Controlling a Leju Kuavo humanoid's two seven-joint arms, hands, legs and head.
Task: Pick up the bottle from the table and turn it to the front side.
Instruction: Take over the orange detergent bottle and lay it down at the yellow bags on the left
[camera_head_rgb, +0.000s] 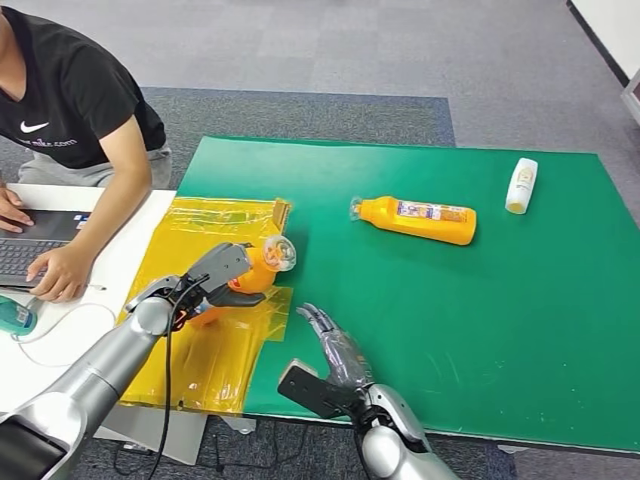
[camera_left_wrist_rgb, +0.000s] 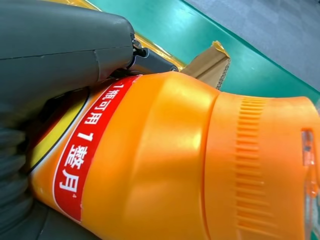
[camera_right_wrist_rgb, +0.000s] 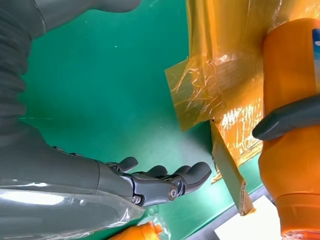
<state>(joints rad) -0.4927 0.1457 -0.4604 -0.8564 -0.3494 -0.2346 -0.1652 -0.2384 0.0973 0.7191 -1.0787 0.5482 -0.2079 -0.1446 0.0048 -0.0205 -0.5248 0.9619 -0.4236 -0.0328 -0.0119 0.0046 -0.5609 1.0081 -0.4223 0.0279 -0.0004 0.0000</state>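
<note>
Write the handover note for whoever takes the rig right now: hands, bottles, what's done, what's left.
Left hand grips an orange bottle over the yellow film sheet, cap pointing toward the table's middle.
Right hand is open, holding nothing, above the green mat.
A second orange bottle lies on its side on the mat; a small white bottle lies near the far right.
Done: pickup. Left: turning it to its front side; which face shows now cannot be judged.
</note>
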